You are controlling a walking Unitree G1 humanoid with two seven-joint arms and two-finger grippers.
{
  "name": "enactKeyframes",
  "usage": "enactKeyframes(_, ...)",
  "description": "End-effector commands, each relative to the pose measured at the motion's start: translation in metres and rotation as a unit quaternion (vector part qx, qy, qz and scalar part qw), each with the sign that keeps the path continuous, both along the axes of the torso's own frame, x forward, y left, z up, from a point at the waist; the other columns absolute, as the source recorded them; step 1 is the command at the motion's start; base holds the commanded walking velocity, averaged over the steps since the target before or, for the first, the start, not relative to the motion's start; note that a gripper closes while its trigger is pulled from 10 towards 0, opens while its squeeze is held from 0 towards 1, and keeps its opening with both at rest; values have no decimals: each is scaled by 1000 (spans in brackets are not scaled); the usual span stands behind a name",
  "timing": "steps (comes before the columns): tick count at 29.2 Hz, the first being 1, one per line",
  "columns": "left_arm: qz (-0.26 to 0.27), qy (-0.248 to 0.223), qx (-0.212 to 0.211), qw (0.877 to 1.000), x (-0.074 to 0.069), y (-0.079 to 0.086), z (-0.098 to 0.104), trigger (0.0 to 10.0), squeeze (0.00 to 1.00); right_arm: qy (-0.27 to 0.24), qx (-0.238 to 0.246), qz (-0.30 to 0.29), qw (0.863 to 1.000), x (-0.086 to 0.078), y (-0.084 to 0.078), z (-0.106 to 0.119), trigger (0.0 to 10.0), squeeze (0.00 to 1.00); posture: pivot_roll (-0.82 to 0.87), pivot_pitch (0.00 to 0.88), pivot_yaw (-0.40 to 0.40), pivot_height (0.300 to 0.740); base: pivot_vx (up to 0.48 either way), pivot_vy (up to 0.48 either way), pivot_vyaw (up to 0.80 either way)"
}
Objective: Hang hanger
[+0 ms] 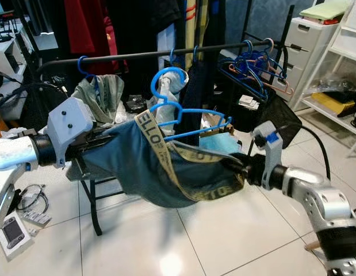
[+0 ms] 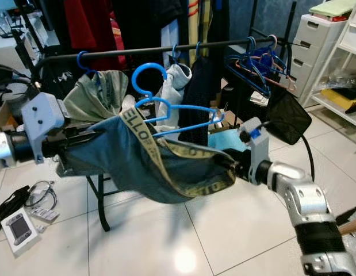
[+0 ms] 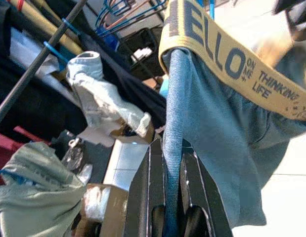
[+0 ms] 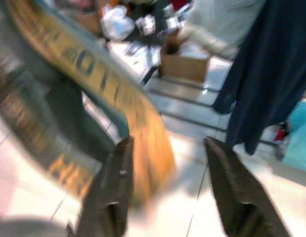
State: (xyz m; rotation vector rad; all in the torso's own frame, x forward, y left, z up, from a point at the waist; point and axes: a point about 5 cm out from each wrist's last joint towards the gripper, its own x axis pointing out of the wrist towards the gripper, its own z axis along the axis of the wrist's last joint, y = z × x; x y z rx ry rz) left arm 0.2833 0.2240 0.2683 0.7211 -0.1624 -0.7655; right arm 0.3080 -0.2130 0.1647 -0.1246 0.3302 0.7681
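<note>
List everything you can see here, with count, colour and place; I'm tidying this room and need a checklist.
Hanger: one, blue, partly inside the garment, below the rail.
Garment: one, blue with a yellow lettered band, stretched between both grippers.
Clothes rail: one, black, behind, hung with clothes.
Empty hangers: several, mostly blue, bunched at the rail's right end.
Drawer unit: one, white, far right.
Game console: one, grey, floor at left.
Left gripper: black fingers shut on the garment's edge.
Right gripper: black fingers apart, yellow band between them.
</note>
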Motion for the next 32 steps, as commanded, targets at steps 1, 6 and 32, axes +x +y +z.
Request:
enactKeyframes(1, 13, -3, 23, 1000, 1, 4, 4, 10000, 0, 4, -6, 37, 999, -8, 4, -1, 10000, 1000, -89, 0, 8, 740, 0, 0, 0)
enactKeyframes(6, 4, -1, 35, 999, 1, 1, 7, 10000, 0, -3, -26, 80, 996, -19, 1, 6, 10000, 1000, -92, 0, 12, 740, 0, 0, 0)
enactKeyframes(32, -151, 23, 129, 980, -15, -37, 10, 10000, 0, -144, 60, 253, 955, -43, 18, 108, 10000, 0, -88, 1, 9, 740, 0, 0, 0)
